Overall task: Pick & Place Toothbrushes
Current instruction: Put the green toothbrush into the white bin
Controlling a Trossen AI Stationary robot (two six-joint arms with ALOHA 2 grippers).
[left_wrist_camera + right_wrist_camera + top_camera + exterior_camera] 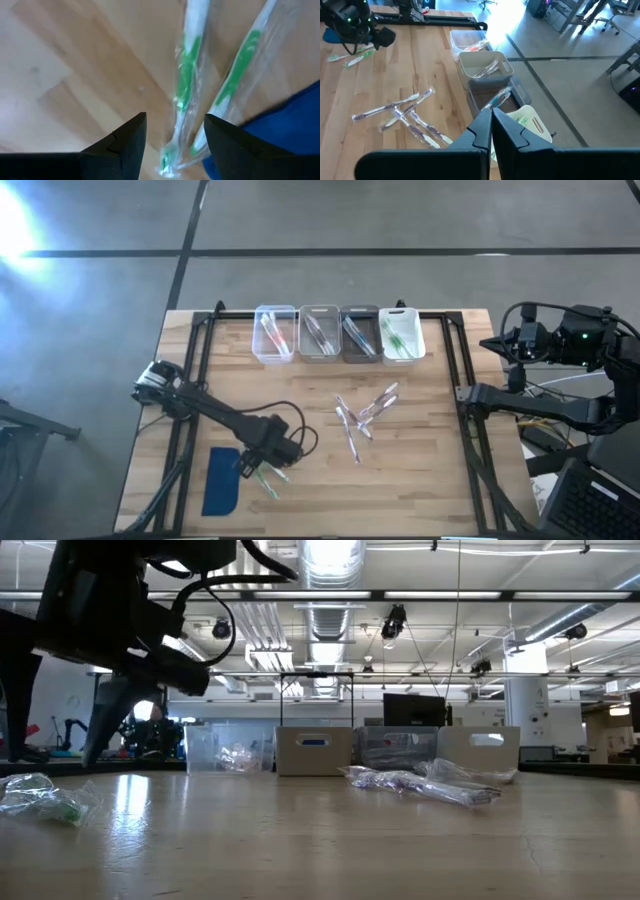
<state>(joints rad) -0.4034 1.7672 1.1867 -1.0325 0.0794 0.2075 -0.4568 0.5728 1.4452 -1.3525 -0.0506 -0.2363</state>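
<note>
Four small bins (338,333) in one row at the table's far edge: one clear, one beige, one grey, one white, each holding toothbrushes whose number cannot be made out. One flat blue pad (221,480); beside it two green-accented wrapped toothbrushes (187,85); mid-table a loose pile of four purple-accented toothbrushes (362,416). Two arms, so two grippers: left gripper (174,131) over the green pair, right gripper (491,130) off at the table's right side.
</note>
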